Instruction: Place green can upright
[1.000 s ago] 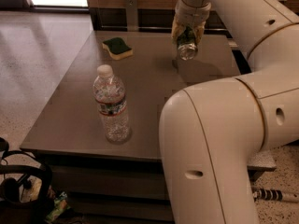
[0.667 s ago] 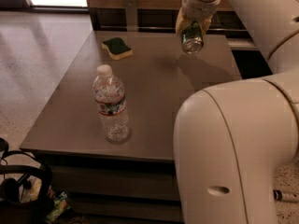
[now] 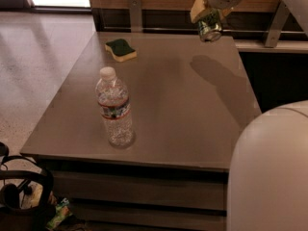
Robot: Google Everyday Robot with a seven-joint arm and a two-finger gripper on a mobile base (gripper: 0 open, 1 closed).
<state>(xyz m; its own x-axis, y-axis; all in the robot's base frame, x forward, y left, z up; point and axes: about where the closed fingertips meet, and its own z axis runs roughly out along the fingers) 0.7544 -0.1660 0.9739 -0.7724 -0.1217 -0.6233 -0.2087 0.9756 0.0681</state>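
Note:
The green can [image 3: 210, 27] is a small dark green can with a shiny silver end facing down toward the camera. It hangs in the air above the far right part of the grey table [image 3: 178, 100], tilted. My gripper [image 3: 207, 14] is shut on the green can from above, its pale yellow fingers [image 3: 197, 8] gripping the can's sides. The can's shadow falls on the tabletop below it.
A clear plastic water bottle [image 3: 113, 109] stands upright near the table's front left. A green-and-yellow sponge [image 3: 121, 49] lies at the far left. My white arm body [image 3: 269, 172] fills the lower right. A dark bag [image 3: 24, 196] sits on the floor at the lower left.
The gripper has lifted the green can up off the table and carried it higher and slightly right. The arm's body has swung out toward the lower right.

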